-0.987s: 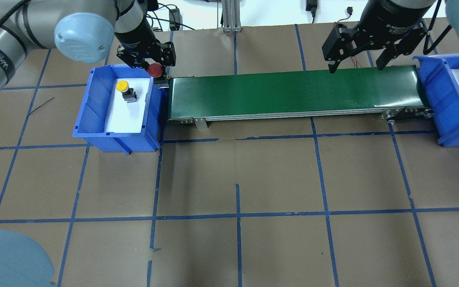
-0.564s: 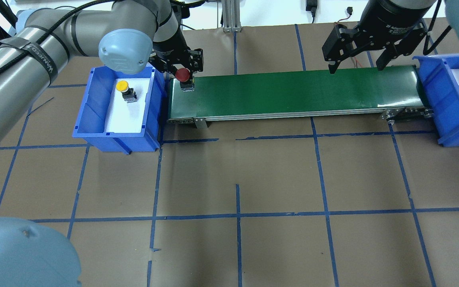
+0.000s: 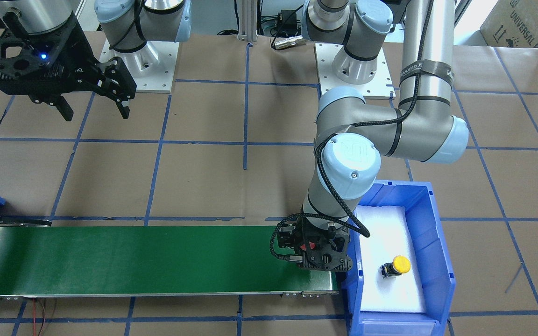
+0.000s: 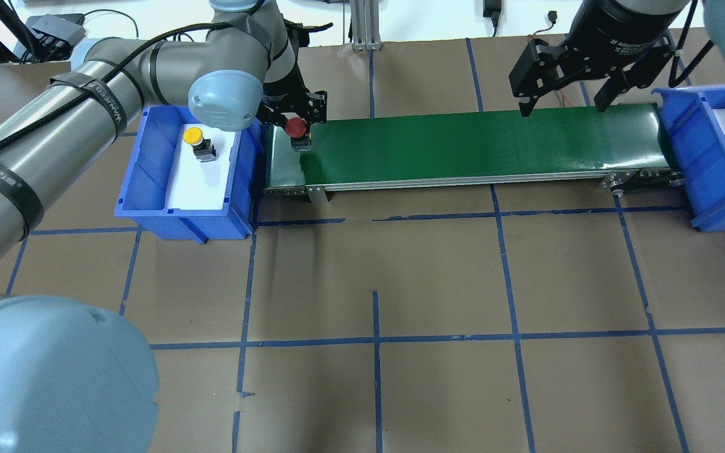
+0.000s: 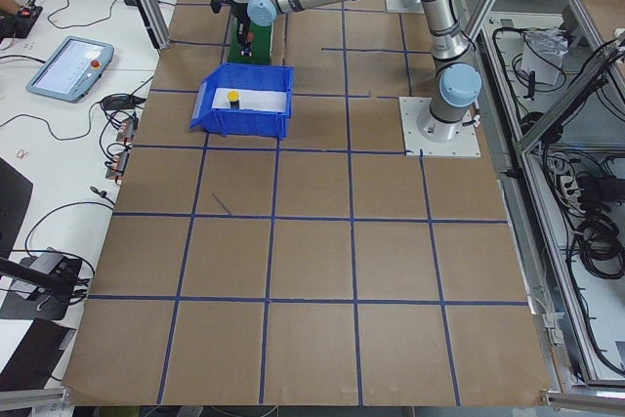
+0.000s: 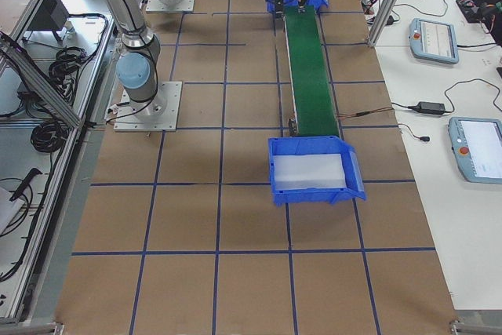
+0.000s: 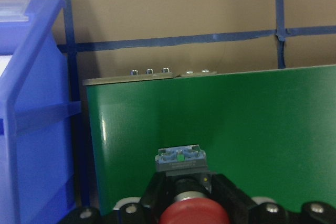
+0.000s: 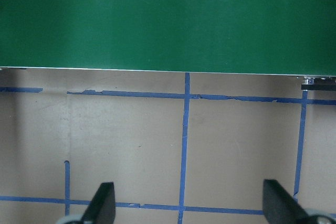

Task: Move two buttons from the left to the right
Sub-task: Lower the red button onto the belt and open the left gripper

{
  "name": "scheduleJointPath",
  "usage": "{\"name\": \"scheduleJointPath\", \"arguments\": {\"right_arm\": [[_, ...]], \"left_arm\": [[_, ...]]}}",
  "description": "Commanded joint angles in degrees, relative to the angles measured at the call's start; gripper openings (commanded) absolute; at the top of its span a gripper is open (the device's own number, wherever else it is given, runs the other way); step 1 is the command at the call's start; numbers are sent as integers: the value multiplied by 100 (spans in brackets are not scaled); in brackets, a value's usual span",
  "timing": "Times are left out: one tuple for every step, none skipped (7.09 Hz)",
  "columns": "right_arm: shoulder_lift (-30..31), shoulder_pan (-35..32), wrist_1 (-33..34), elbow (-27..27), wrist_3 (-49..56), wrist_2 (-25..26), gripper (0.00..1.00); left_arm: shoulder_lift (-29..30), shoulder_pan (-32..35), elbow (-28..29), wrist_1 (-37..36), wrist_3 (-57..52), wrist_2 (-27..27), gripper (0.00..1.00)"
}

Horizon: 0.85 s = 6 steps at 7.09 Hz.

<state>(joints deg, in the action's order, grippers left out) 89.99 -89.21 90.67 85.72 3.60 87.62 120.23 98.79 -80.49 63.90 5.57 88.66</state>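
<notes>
The green belt (image 4: 476, 145) runs from our left bin (image 4: 148, 157) to our right bin (image 4: 683, 138), and the left arm's wrist (image 4: 224, 100) overhangs the left bin. Our left gripper (image 4: 293, 119) clenches the red button (image 4: 295, 128) at the belt's left end; our right gripper (image 4: 562, 107) hangs spread, empty. The yellow button (image 4: 194, 134) stands in the left bin.

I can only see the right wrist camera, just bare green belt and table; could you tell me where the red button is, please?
Observer: The left gripper holds the red button at the belt's end beside the left bin.
Operator: And the yellow one?
Observer: The yellow button stands inside that bin, on white foam.
Operator: Is the right bin occupied?
Observer: No, the right bin holds only a white pad.
</notes>
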Motion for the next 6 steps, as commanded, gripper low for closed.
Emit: {"name": "scheduleJointPath", "arguments": {"right_arm": [[1, 0, -5, 6, 0, 0, 100], [1, 0, -14, 15, 0, 0, 100], [-7, 8, -23, 50, 0, 9, 100], [-7, 9, -5, 94, 0, 9, 100], [-7, 9, 12, 103, 0, 0, 100], [-7, 17, 4, 94, 0, 0, 100]], "left_arm": [[1, 0, -19, -9, 67, 2, 56], [-8, 0, -11, 0, 59, -33, 92], [-25, 0, 50, 0, 67, -42, 100], [-95, -8, 51, 0, 59, -33, 100], [-200, -17, 60, 26, 41, -7, 100], [-349, -87, 77, 70, 6, 19, 100]]}}
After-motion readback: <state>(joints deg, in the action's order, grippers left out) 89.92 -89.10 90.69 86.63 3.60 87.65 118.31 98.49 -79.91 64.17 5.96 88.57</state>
